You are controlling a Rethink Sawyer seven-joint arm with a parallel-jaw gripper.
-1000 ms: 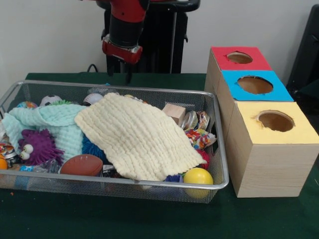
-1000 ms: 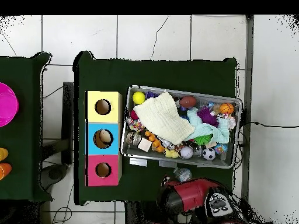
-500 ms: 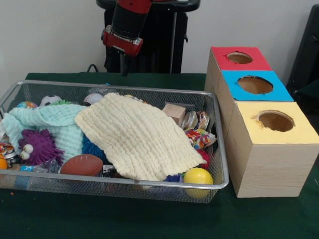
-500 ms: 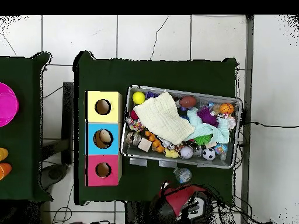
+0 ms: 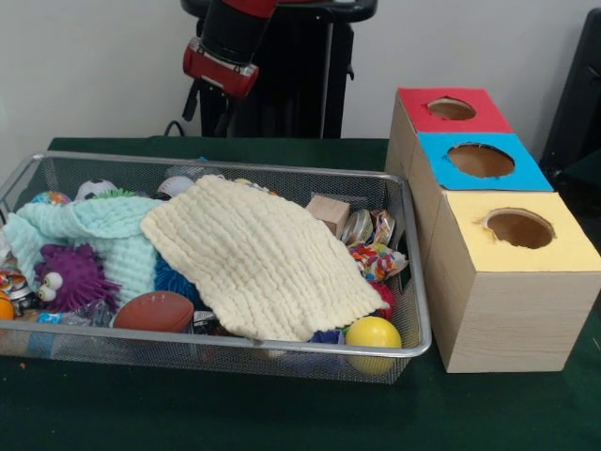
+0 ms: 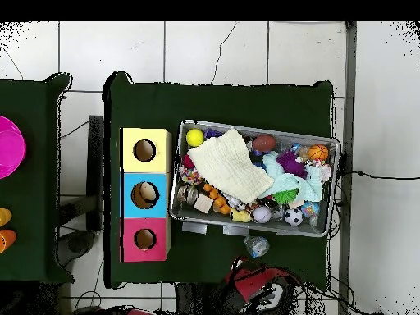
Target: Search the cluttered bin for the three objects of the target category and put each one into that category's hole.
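Note:
My gripper (image 5: 208, 105) hangs high behind the far rim of the wire bin (image 5: 413, 282), well clear of it, open with nothing between its fingers. In the overhead view only the red arm (image 6: 261, 283) shows, below the bin (image 6: 246, 232). A cream cloth (image 5: 258, 258) covers the bin's middle, partly over a mint cloth (image 5: 99, 230). Around them lie a purple spiky toy (image 5: 70, 277), a brown football (image 5: 155, 310), a yellow ball (image 5: 373, 334), a wooden block (image 5: 329, 211) and shiny wrapped items (image 5: 371, 230). Much of the bin's contents is hidden under the cloths.
Three joined boxes stand right of the bin, with holes in a red top (image 5: 451, 108), a blue top (image 5: 481, 160) and a yellow top (image 5: 518, 228). In the overhead view something pale shows inside the blue hole (image 6: 144, 194). A small grey object (image 6: 257, 246) lies beside the bin.
The gripper has risen and drawn back from the bin's far rim, shifting slightly left in the front view. Nothing in the bin has moved.

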